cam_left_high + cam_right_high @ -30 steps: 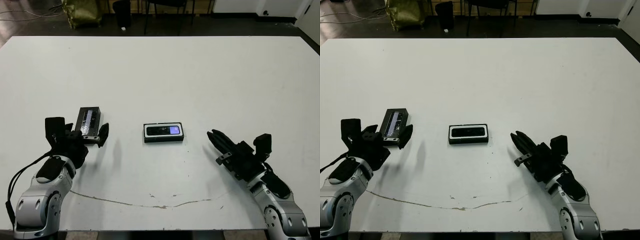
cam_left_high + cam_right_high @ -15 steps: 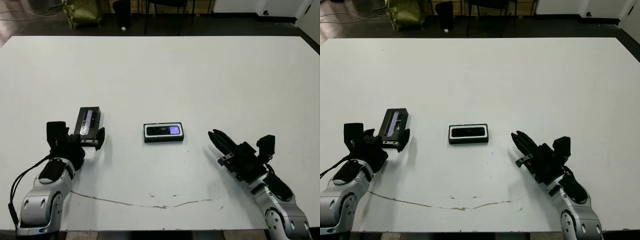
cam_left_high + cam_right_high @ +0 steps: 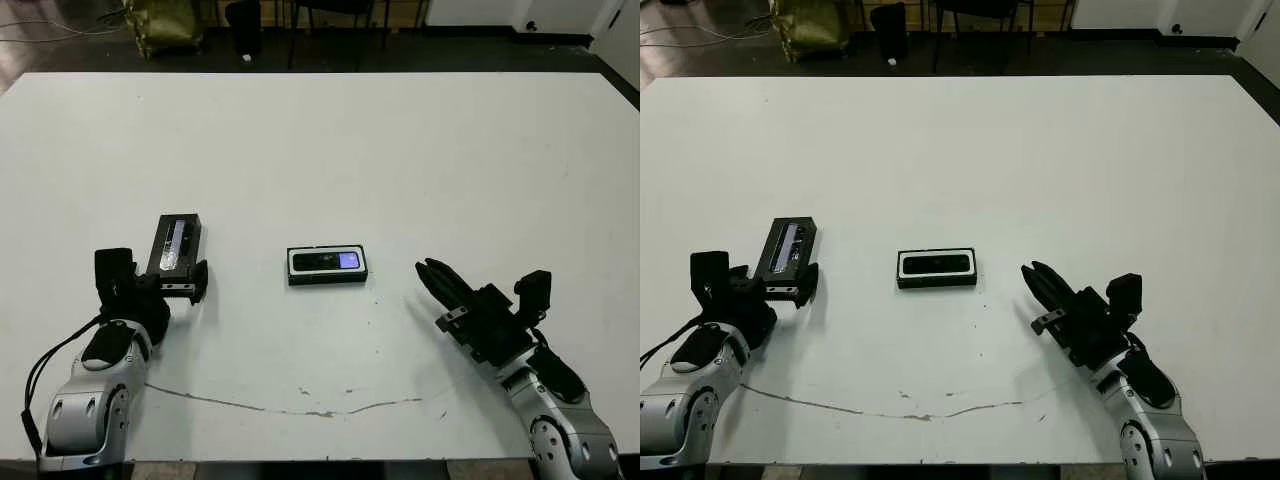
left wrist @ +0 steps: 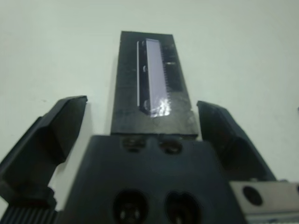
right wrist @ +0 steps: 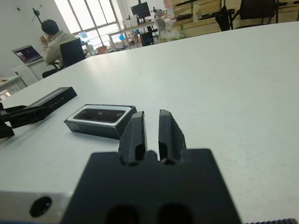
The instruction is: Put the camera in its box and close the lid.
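The camera, a slim black bar with a glossy front that reflects purple light, lies inside the white-lined black box at the table's middle. The lid, black with a long glossy window, rests on the table to the left, apart from the box. My left gripper stands open at the lid's near end, and in the left wrist view its fingers flank the lid with gaps on both sides. My right gripper is shut and empty, right of the box, pointing towards it.
A thin crack-like line runs across the white table near its front edge. Beyond the far edge are dark floor, chair legs and a yellow-green bag. A seated person shows far off in the right wrist view.
My left gripper has come down a little at the near end of the lid, which stays where it was. The right arm has barely shifted.
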Available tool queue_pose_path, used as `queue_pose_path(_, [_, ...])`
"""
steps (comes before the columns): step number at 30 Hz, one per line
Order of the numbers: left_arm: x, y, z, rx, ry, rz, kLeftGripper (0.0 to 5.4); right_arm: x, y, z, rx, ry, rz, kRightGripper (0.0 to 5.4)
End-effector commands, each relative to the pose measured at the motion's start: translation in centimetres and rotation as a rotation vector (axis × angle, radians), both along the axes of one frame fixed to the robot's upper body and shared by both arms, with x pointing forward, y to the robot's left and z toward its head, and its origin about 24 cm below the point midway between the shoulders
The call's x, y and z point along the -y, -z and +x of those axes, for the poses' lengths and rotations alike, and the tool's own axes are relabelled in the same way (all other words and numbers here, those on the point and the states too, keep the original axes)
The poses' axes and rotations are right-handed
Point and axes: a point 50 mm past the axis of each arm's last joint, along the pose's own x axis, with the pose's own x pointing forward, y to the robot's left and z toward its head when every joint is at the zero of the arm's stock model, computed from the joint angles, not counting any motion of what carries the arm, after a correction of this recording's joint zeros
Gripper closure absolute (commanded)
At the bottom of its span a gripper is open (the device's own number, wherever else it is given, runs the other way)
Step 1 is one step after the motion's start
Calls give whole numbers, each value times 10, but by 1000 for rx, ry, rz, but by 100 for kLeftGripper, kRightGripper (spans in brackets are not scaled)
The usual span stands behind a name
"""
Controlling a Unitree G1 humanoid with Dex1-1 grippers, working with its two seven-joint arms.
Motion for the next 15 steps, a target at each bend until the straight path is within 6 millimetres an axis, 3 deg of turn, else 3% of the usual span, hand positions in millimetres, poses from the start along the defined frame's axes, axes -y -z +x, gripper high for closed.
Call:
queue_pose_path(1, [0, 15, -9, -75, -47, -50, 37, 3, 5, -3, -29, 21, -27, 540])
queue_pose_path(11, [2, 14, -13, -44, -32, -29, 278, 4, 6, -3, -38, 20, -27, 540])
queue_pose_path(15, [2, 11, -14, -36, -12, -25, 317, 3, 6, -3, -35, 23, -27, 540])
